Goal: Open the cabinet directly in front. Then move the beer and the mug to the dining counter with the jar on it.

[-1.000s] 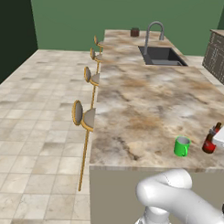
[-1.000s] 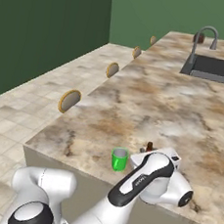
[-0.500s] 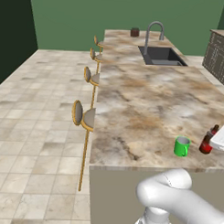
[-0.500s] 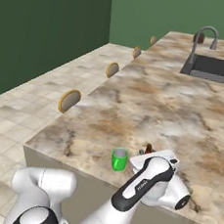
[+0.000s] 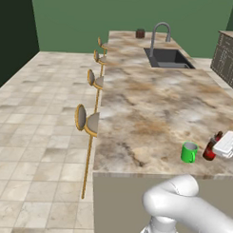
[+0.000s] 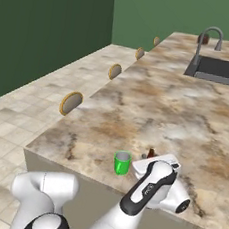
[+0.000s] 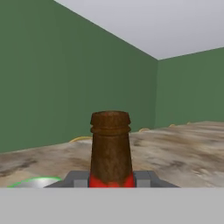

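The beer [image 5: 210, 148] is a dark brown bottle with a red label, upright at the near right end of the dining counter [image 5: 147, 105]. My gripper [image 5: 215, 145] is shut on it; in the hand view its neck [image 7: 110, 146] rises between the grey fingers [image 7: 77, 179]. The green mug [image 5: 189, 152] stands on the marble just left of the bottle, a small gap apart, and is also the mug [image 6: 122, 162] in the right base view. The jar [image 5: 140, 33] sits at the far end of the counter. The cabinet is out of view.
A dark sink [image 5: 168, 58] with an arched faucet [image 5: 160, 32] takes up the counter's far right part. Round gold-framed stools [image 5: 86, 120] line its left side over the tiled floor [image 5: 37, 134]. Dark drawer units [image 5: 227, 55] stand at the far right.
The gripper has carried the beer a little to the left, closer to the green mug. The mug and the jar have stayed put.
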Controlling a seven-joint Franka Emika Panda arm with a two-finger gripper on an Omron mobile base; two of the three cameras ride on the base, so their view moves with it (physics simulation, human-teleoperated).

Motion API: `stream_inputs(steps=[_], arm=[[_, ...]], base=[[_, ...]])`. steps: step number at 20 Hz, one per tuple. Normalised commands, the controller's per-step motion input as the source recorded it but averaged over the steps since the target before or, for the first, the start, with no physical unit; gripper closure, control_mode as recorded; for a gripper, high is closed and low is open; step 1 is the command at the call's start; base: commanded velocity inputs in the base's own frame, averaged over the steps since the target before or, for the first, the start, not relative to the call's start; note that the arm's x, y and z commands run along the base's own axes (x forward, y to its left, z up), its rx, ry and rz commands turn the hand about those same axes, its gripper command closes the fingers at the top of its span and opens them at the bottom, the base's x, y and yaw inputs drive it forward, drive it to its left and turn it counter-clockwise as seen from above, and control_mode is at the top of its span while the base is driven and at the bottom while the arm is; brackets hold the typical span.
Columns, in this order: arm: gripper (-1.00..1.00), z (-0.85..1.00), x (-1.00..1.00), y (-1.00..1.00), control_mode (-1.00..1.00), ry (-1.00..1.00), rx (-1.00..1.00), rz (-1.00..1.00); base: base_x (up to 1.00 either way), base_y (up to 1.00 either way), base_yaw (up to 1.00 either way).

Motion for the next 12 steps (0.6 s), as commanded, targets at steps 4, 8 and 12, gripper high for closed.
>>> stream_inputs(steps=[4,8,12], arm=[[1.00,-0.24,0.16,0.00,-1.00,-0.04,0.00,0.00],[1.00,-0.23,0.18,0.00,-1.00,-0.04,0.00,0.00],[1.00,-0.23,0.18,0.00,-1.00,-0.03,0.00,0.00]], base=[[0.00,0.00,0.00],[0.00,0.00,0.00],[0.00,0.00,0.00]])
